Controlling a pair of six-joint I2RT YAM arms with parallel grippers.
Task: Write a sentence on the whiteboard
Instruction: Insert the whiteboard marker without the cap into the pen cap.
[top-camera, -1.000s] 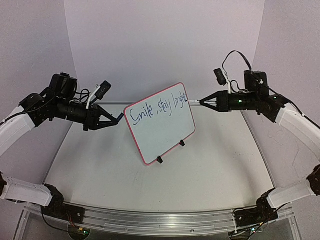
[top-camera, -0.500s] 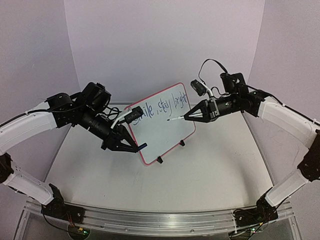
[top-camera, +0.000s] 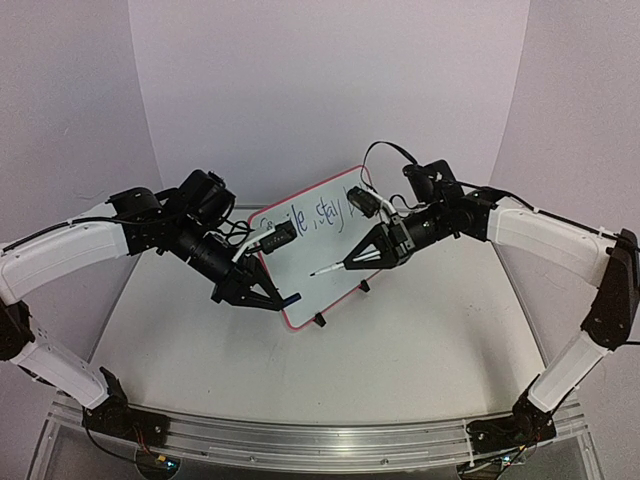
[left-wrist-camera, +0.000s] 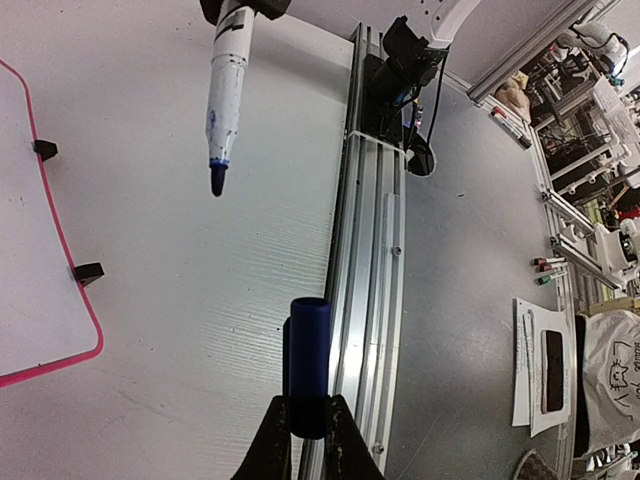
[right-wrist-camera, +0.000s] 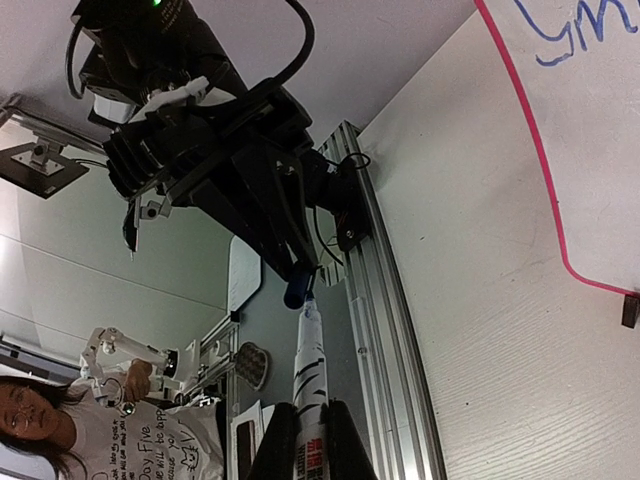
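Observation:
The whiteboard (top-camera: 335, 240) with its red-pink frame stands tilted on two black clip feet at the table's middle. The blue sentence (top-camera: 325, 212) runs along its top; both arms hide its ends. My left gripper (top-camera: 270, 296) is shut on a blue marker cap (top-camera: 288, 298) in front of the board's lower left corner. The left wrist view shows the cap (left-wrist-camera: 309, 360) upright in the gripper (left-wrist-camera: 305, 410). My right gripper (top-camera: 354, 262) is shut on a white marker (top-camera: 330, 268), tip pointing at the cap. In the right wrist view the marker (right-wrist-camera: 310, 385) almost meets the cap (right-wrist-camera: 297, 291).
The aluminium rail (top-camera: 300, 440) runs along the table's near edge, and the arm bases sit on it. The board's clip feet (left-wrist-camera: 88, 271) and frame corner (left-wrist-camera: 60, 355) lie left of the cap in the left wrist view. White walls close the back and sides.
Both arms have swung in from the board's sides to its front. The right gripper has brought the marker down and left; its tip now points at the cap near the board's lower left corner.

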